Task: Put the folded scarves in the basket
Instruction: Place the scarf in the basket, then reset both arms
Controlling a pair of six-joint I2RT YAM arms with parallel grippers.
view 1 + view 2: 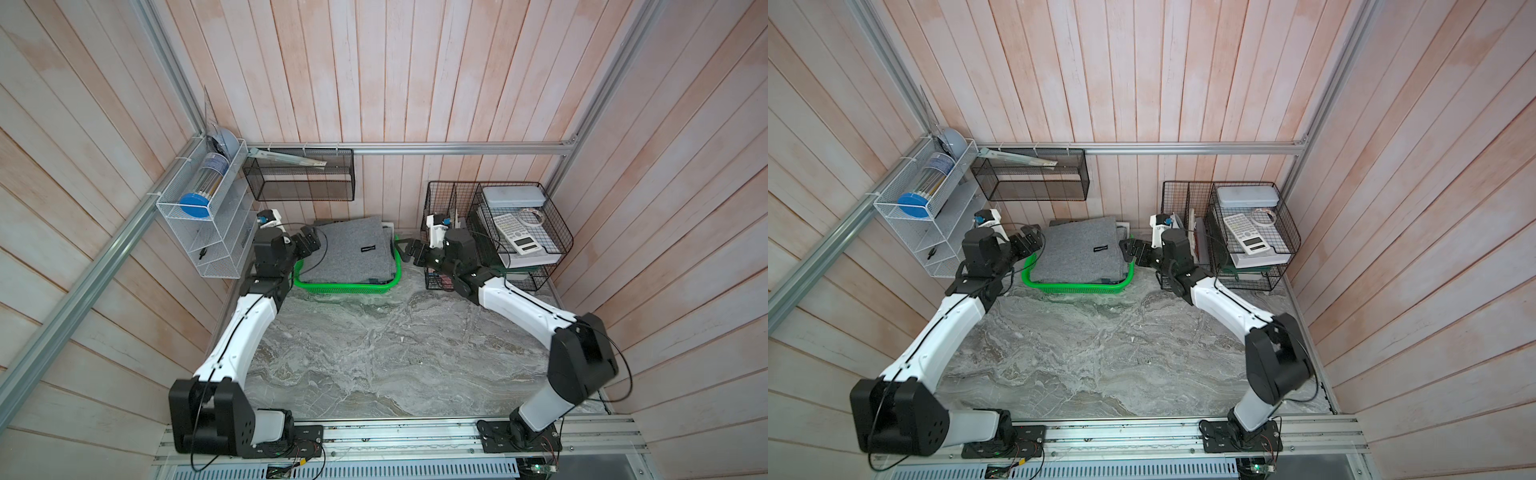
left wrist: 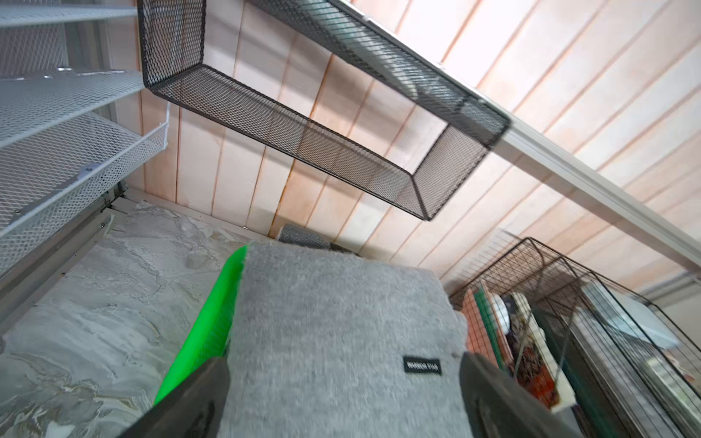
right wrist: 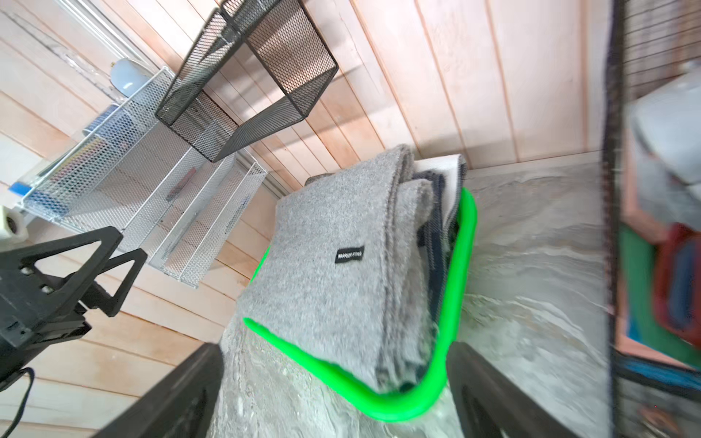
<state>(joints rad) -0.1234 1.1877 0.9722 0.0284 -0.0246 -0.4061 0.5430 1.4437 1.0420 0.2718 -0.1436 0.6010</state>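
Observation:
The grey folded scarf (image 1: 349, 249) (image 1: 1079, 249), with a small black label, lies in the green basket (image 1: 345, 286) (image 1: 1079, 288) at the back of the table and rises above its rim. Darker cloth (image 3: 436, 212) shows under it. My left gripper (image 1: 311, 243) (image 1: 1030, 241) is open at the basket's left end, its jaws spread wide over the scarf (image 2: 341, 303) without gripping it. My right gripper (image 1: 409, 249) (image 1: 1129, 249) is open just off the basket's right end, with the green rim (image 3: 455, 288) and the scarf (image 3: 333, 265) ahead of its jaws.
A black mesh wall shelf (image 1: 299, 174) hangs above the basket. A white mesh rack (image 1: 208, 208) is on the left wall. A black wire organiser (image 1: 498, 232) holding a calculator and boxes stands close behind my right wrist. The marble tabletop (image 1: 374, 353) stretches toward the front.

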